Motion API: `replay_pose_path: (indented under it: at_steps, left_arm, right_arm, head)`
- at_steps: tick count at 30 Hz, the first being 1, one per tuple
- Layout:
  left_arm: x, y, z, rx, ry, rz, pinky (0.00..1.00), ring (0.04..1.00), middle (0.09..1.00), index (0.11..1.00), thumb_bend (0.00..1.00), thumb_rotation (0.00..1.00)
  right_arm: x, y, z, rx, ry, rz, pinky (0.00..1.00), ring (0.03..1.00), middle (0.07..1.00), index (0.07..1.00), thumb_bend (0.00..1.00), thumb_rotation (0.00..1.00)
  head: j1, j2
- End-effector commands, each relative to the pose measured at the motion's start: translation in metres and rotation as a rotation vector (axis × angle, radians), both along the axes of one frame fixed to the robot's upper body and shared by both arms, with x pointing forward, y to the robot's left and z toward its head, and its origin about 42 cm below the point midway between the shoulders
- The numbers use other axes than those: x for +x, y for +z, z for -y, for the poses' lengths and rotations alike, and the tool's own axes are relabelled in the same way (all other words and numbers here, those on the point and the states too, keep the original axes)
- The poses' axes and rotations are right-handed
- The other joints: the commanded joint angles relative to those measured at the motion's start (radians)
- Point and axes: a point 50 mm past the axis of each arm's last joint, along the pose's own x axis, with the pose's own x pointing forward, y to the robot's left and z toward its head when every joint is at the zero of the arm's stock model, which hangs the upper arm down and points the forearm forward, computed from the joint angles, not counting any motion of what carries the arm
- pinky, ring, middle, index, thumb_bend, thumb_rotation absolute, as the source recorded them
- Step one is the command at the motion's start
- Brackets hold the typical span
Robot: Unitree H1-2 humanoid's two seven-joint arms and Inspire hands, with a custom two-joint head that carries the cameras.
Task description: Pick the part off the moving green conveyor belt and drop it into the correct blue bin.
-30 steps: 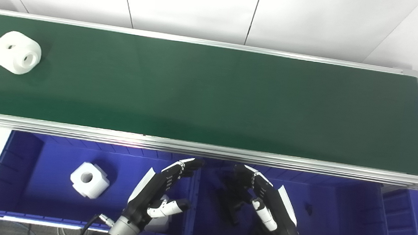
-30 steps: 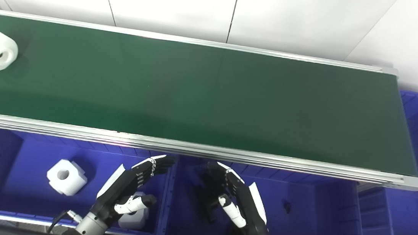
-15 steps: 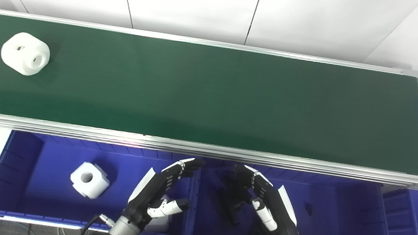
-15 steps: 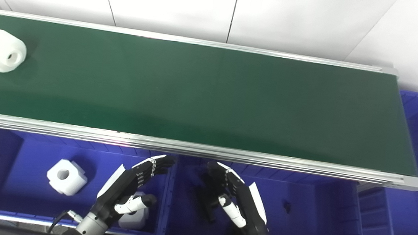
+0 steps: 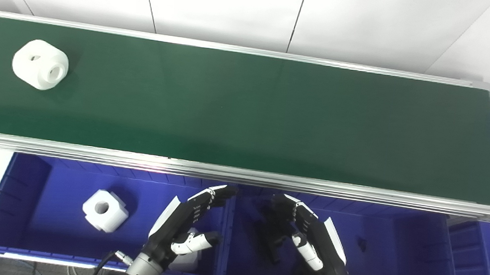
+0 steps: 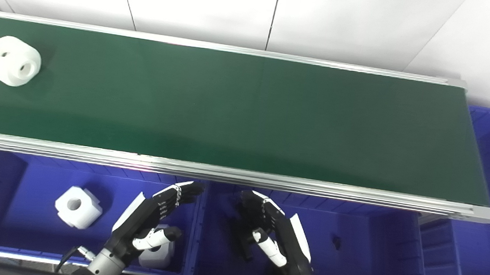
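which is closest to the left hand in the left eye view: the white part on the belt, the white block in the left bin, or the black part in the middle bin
From the left hand:
1. Black part, in the middle bin, to its right.
2. White block, in the left bin, to its left.
3. White part, far up the belt at its left end.

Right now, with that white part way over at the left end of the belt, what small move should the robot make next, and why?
Probably lift the left hand toward the belt's near edge. The white part lies far left on the green conveyor belt, and both hands, the right hand too, hang open and empty over the blue bins.
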Motion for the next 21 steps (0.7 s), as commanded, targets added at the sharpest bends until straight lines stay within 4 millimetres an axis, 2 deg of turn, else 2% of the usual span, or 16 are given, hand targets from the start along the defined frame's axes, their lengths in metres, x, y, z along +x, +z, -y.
replay_pose_path:
  at_steps: [1,7,13,21]
  left_arm:
    - [0.0003,0.0050,-0.0017,-0.013,0.006,0.047,0.86,0.874,0.846,0.802,0.88,0.73]
    - [-0.0006,0.0051,-0.0023,-0.010,0.003,0.033,0.88,0.883,0.850,0.800,0.90,0.73]
    - [0.0004,0.0048,-0.0020,-0.005,0.002,0.051,0.85,0.872,0.842,0.799,0.87,0.73]
    - [0.0017,0.0028,-0.0006,-0.011,-0.004,0.045,0.86,0.875,0.847,0.803,0.88,0.73]
  right_arm:
    - [0.0022,0.0077,-0.0040,0.035,0.008,0.064,0.76,0.789,0.797,0.791,0.84,0.94]
    - [0.0019,0.0074,-0.0036,0.025,0.006,0.067,0.76,0.788,0.797,0.791,0.84,0.95]
    - [0.0019,0.0066,-0.0033,0.033,0.005,0.060,0.76,0.794,0.798,0.789,0.84,0.94]
    - [0.0030,0.0045,-0.0018,0.026,0.005,0.055,0.76,0.792,0.794,0.787,0.85,0.94]
  head:
    - [0.000,-0.001]
    - [0.002,-0.004]
    - [0.003,-0.005]
    - [0.017,-0.020]
